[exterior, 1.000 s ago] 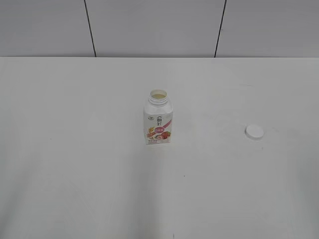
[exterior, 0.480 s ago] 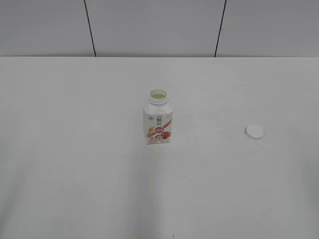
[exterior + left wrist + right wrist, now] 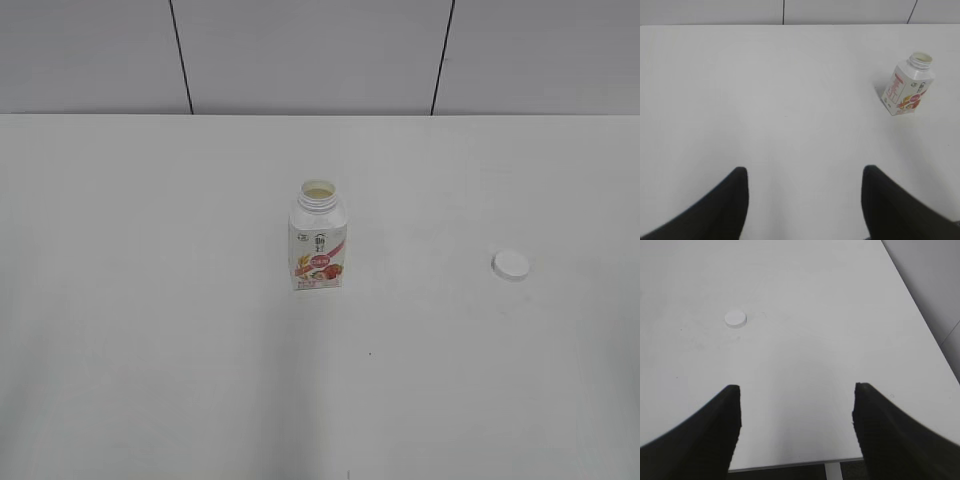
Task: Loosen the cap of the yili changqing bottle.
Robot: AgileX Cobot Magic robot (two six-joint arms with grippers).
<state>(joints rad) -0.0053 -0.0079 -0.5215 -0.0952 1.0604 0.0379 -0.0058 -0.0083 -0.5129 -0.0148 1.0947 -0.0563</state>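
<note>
Job looks done: cap [image 3: 510,264] lies on the table [image 3: 150,300], well apart from the open-necked bottle [image 3: 317,240]; both grippers' jaws wide, empty.

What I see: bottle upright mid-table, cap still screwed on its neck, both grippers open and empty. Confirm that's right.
Not quite: the cap is off, lying on the table to the right of the bottle, whose neck is open, as the exterior view shows. The rest holds: the bottle stands upright mid-table, and the left gripper and right gripper are open and empty.
</note>
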